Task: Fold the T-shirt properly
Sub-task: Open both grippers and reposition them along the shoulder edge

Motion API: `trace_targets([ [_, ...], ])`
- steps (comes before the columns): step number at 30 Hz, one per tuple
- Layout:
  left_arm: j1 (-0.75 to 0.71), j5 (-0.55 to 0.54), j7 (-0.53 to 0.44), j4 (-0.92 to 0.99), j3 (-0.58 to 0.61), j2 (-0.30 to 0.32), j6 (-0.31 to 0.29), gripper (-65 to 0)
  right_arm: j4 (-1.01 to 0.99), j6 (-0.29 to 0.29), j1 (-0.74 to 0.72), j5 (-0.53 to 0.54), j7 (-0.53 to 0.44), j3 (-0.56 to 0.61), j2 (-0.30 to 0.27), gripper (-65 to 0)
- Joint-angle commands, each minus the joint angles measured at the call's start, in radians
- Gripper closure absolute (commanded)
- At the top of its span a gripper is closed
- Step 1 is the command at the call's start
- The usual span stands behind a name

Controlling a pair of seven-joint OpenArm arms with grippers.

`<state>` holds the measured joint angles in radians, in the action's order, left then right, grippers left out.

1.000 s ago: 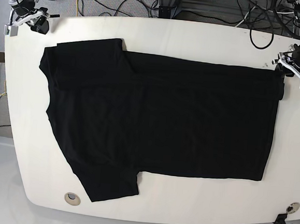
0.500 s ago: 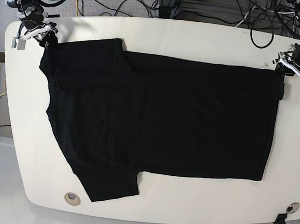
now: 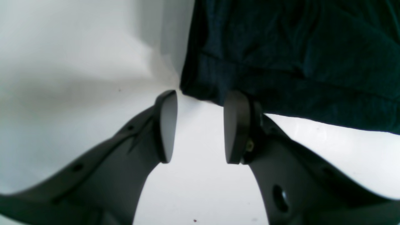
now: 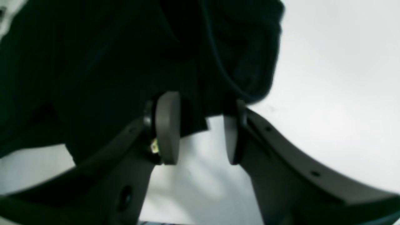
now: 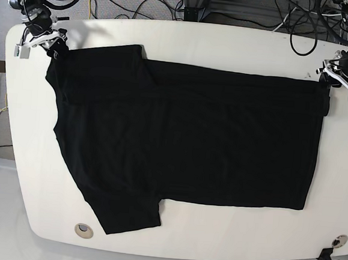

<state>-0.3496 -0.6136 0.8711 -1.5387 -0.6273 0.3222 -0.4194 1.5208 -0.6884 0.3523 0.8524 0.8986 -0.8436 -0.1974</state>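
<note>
The T-shirt (image 5: 185, 143) lies flat across the white bench (image 5: 213, 241), nearly spanning its width, with one sleeve pointing toward the near edge and the other folded at the far left corner. At the far right corner, the left gripper (image 3: 198, 125) hovers with jaws part open, one fingertip above the hem and bare bench between them. At the far left corner, the right gripper (image 4: 200, 128) has jaws part open above the cloth edge, not pressed onto it
</note>
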Motion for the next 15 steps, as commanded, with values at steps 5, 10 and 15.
trace_targets([
  [5,0.000,-0.012,-0.021,-0.016,-0.008,0.019,-0.001,-22.4,-0.080,-0.010,-0.025,0.099,0.002,-0.011,-0.026,-23.3],
  [10,0.000,-0.013,-0.021,-0.015,-0.006,0.019,0.001,-22.5,-0.119,-0.010,-0.039,0.088,-0.001,-0.012,-0.024,-23.2],
  [15,-0.001,-0.013,-0.024,-0.017,-0.007,0.017,0.004,-22.5,-0.128,-0.010,-0.044,0.088,0.001,-0.012,-0.025,-23.1],
])
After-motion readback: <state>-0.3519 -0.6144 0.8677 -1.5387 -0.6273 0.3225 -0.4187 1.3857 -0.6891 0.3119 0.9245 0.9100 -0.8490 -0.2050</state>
